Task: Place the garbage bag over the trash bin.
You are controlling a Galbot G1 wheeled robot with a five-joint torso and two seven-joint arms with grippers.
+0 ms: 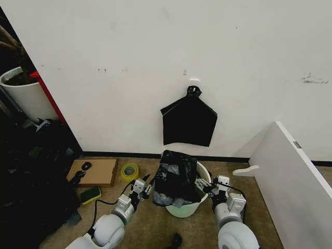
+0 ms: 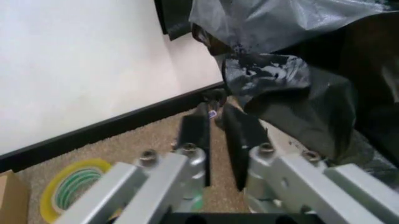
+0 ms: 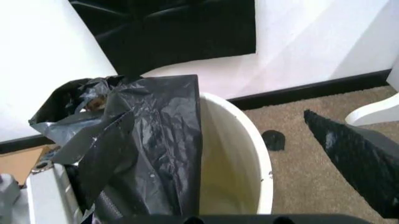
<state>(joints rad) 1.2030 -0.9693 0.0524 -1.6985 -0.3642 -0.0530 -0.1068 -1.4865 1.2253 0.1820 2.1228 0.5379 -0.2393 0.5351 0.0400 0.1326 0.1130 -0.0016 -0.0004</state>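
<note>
You have the trash bin [image 1: 190, 207] standing on the carpet at the foot of the wall, directly below the flat black bundle [image 1: 189, 122] hanging there. The garbage bag [image 1: 175, 179] is draped over the bin's left half and stands up above the rim; the right part of the rim is still bare white plastic, and in the right wrist view the bin's [image 3: 240, 158] inside wall is uncovered beside the bag [image 3: 146, 144].

Your left gripper [image 1: 148, 188] sits at the bin's left side, against the bag. In the left wrist view its [image 2: 215, 122] two fingers [image 2: 194, 130] stand a narrow gap apart, with the bag [image 2: 293, 88] just past the tips; nothing appears pinched between them, though the tips are hard to read.

Your right gripper [image 1: 203, 188] is at the bin's right rim. It is fully open; one dark finger [image 3: 358, 158] stands outside the bin, the other at the bag.

A roll of yellow tape [image 1: 129, 171] lies left of the bin.
</note>
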